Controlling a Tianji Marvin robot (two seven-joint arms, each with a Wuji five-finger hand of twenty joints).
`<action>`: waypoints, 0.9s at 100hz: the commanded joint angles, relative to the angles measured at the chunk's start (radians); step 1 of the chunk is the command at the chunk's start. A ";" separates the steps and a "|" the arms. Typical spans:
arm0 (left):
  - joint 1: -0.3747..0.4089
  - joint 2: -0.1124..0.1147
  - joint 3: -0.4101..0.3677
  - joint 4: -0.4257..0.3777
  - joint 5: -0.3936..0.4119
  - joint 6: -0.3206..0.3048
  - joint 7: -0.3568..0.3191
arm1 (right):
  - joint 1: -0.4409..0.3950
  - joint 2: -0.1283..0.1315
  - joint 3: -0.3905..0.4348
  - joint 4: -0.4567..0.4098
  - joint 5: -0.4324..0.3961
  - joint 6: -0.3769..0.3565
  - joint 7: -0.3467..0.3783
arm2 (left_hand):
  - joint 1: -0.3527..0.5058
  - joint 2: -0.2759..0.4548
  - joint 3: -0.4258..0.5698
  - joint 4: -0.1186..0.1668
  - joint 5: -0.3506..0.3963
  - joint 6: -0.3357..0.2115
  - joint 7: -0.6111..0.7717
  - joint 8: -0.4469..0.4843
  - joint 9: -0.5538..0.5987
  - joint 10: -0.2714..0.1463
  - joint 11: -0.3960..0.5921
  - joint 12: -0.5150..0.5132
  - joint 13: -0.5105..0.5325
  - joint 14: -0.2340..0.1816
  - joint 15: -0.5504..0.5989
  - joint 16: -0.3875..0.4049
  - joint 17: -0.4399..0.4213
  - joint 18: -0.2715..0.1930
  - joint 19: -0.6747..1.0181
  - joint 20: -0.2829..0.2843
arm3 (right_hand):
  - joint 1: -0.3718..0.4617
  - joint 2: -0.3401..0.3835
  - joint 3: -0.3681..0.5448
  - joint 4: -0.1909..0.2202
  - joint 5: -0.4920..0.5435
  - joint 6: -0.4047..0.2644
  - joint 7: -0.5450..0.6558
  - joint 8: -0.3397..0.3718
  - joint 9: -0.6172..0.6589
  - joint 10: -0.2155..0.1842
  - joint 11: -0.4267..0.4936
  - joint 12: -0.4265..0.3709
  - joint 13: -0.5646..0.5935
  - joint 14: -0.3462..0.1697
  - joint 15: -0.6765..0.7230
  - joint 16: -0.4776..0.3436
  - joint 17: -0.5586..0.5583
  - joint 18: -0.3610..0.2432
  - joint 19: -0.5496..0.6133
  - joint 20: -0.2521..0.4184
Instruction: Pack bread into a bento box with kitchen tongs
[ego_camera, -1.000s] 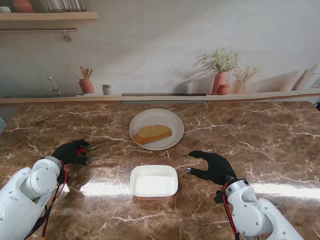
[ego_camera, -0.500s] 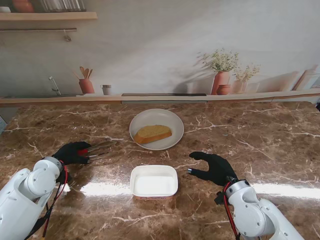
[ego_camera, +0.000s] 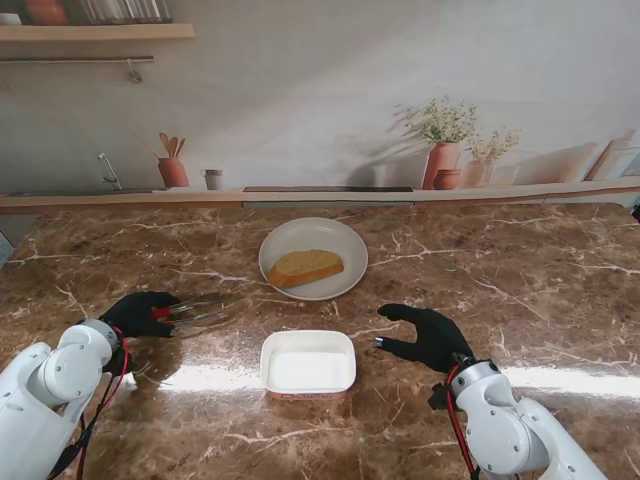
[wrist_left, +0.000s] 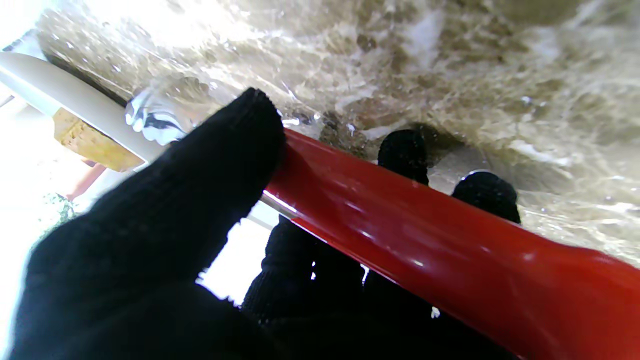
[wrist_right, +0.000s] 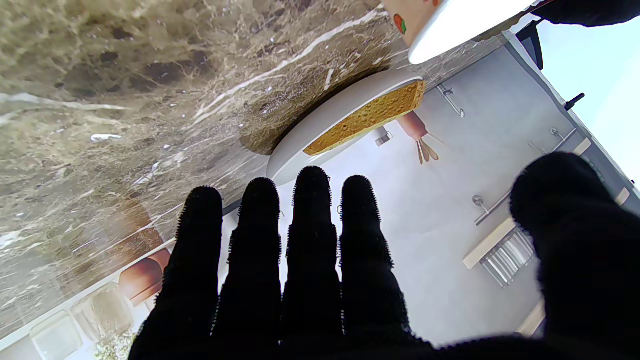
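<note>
A slice of bread (ego_camera: 306, 267) lies on a round white plate (ego_camera: 344, 245) at the middle of the counter; the bread (wrist_right: 372, 114) and plate (wrist_right: 320, 137) also show in the right wrist view. An empty white bento box (ego_camera: 308, 363) sits nearer to me than the plate. My left hand (ego_camera: 142, 313) is shut on the red-handled kitchen tongs (ego_camera: 192, 315), whose metal arms point toward the plate. The red handle (wrist_left: 430, 240) crosses under my thumb. My right hand (ego_camera: 428, 335) rests open to the right of the box, fingers (wrist_right: 310, 240) straight and holding nothing.
The brown marble counter (ego_camera: 520, 290) runs back to a low ledge. On that ledge stand terracotta pots with flowers (ego_camera: 443, 150), a utensil jar (ego_camera: 173, 170) and a small cup (ego_camera: 213, 179). A shelf (ego_camera: 95, 32) hangs at the upper left.
My left hand has drawn back slightly toward me and to the left with the tongs, so their tips lie farther from the plate. The right hand has not moved.
</note>
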 joint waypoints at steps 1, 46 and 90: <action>0.000 0.004 0.010 0.019 0.011 0.007 -0.011 | -0.007 -0.002 -0.002 0.006 0.007 0.003 0.014 | 0.117 0.076 0.044 0.035 0.051 -0.071 0.081 0.027 0.016 0.021 0.002 0.012 0.053 0.058 0.042 0.032 0.017 -0.050 0.129 0.054 | 0.034 0.013 -0.020 0.038 0.012 -0.024 0.005 0.000 0.012 -0.002 0.007 0.019 0.024 0.002 0.005 0.024 0.002 0.004 0.017 0.032; 0.022 0.007 -0.034 -0.044 0.020 -0.025 -0.025 | -0.011 0.000 0.003 0.000 0.011 0.007 0.025 | 0.152 0.120 0.012 0.030 0.043 -0.012 -0.096 -0.066 -0.039 0.035 0.011 -0.042 0.011 0.064 0.010 0.063 -0.085 -0.013 0.011 0.080 | 0.032 0.018 -0.022 0.039 0.010 -0.028 0.003 0.000 0.015 -0.002 0.006 0.022 0.033 0.007 0.009 0.035 0.003 0.011 0.017 0.044; 0.001 0.006 -0.049 -0.189 0.008 -0.054 -0.047 | -0.006 -0.001 0.002 0.005 0.014 0.004 0.020 | 0.156 0.100 0.022 0.028 0.057 -0.027 -0.139 -0.089 -0.025 0.025 0.026 -0.034 0.037 0.064 0.024 0.074 -0.053 -0.050 0.048 0.098 | 0.031 0.018 -0.022 0.039 0.010 -0.032 0.002 0.000 0.016 -0.003 0.005 0.023 0.032 0.007 0.007 0.039 0.003 0.011 0.013 0.052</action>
